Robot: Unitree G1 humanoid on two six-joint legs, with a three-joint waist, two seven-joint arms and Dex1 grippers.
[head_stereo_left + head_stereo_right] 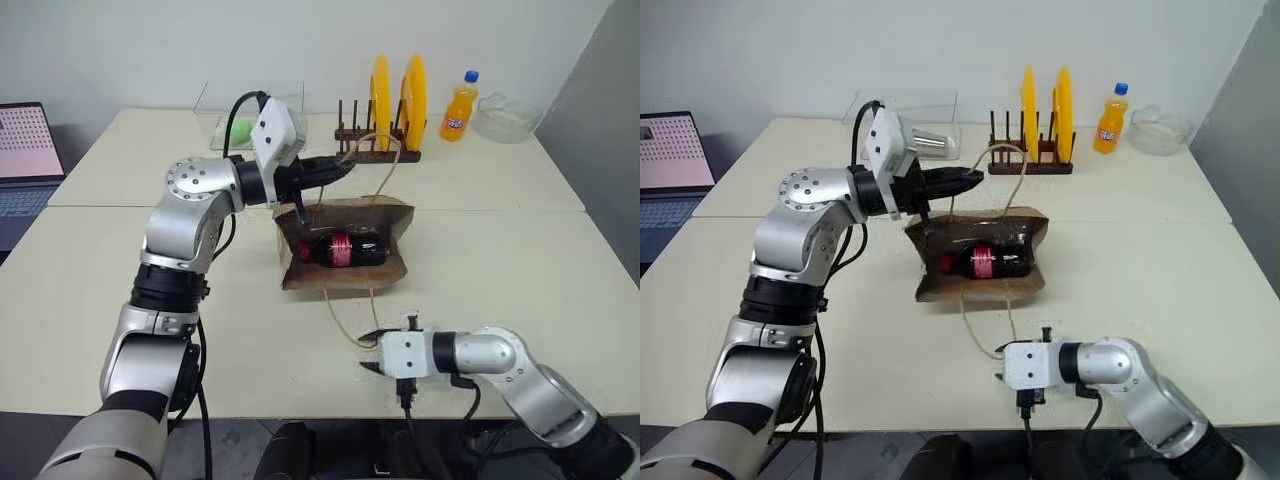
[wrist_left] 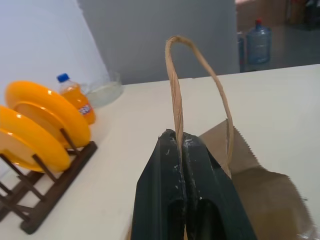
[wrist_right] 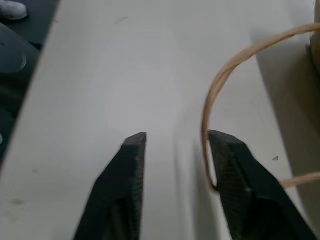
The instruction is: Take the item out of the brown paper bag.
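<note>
The brown paper bag (image 1: 392, 212) stands upright mid-table with its mouth lifted open. Inside it the item (image 1: 345, 248), a dark cola bottle with a red label, lies on its side in plain sight. My left gripper (image 1: 345, 170) is shut on the bag's upper cord handle (image 2: 175, 80) and holds that side of the bag up. The lower handle (image 1: 340, 320) trails across the table toward the front edge. There my right gripper (image 3: 175, 137) stands open, and the cord (image 3: 207, 125) rests against the inner face of one finger (image 3: 235, 170).
At the back stand a wooden rack with two yellow plates (image 1: 395, 100), an orange soda bottle (image 1: 460, 105), a glass bowl (image 1: 505, 118) and a clear box (image 1: 230, 115). A laptop (image 1: 25, 150) sits at far left. A seam between tabletops runs behind the bag.
</note>
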